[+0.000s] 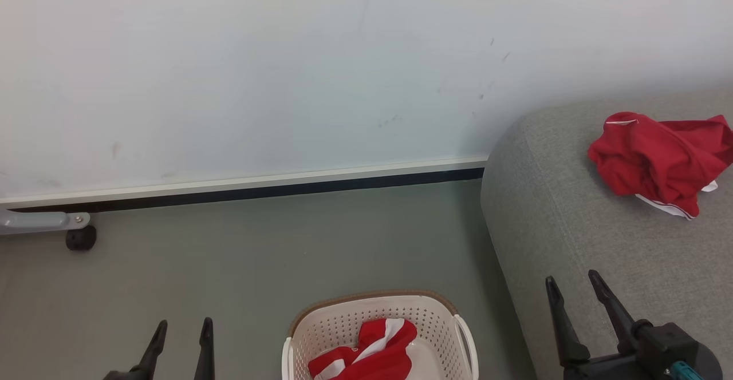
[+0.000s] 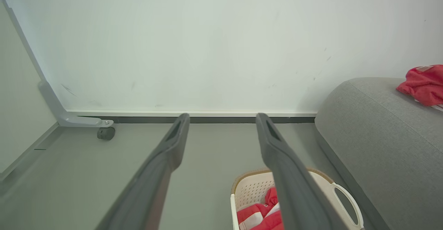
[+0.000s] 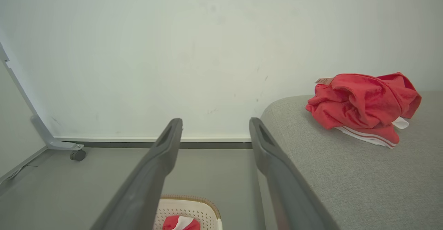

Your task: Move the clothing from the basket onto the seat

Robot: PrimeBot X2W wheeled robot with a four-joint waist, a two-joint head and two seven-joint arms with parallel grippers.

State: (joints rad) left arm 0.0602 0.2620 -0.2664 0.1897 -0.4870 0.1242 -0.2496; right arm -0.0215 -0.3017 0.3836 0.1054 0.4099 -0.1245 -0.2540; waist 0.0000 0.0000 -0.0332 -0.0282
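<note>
On the floor at the bottom middle of the head view stands the cream basket [image 1: 441, 317] with a brown rim; red clothing with white stripes [image 1: 372, 352] lies inside it. A crumpled red garment [image 1: 658, 159] rests on the grey seat [image 1: 572, 225] at the right. My left gripper [image 1: 183, 327] hangs open over the floor left of the basket, holding nothing. Over the seat's front edge my right gripper [image 1: 572, 285] stands open and empty. Both wrist views show the basket [image 2: 252, 188] [image 3: 188, 209], the seat [image 2: 373, 133] [image 3: 346, 174], the red garment on it [image 2: 424, 84] [image 3: 360, 105] and parted fingers [image 2: 173, 143] [image 3: 166, 147].
A pale wall with a dark baseboard [image 1: 246, 191] runs behind the floor. A grey frame leg with a black caster [image 1: 80, 238] stands at the far left. Grey floor [image 1: 257, 254] stretches between the caster, the basket and the seat.
</note>
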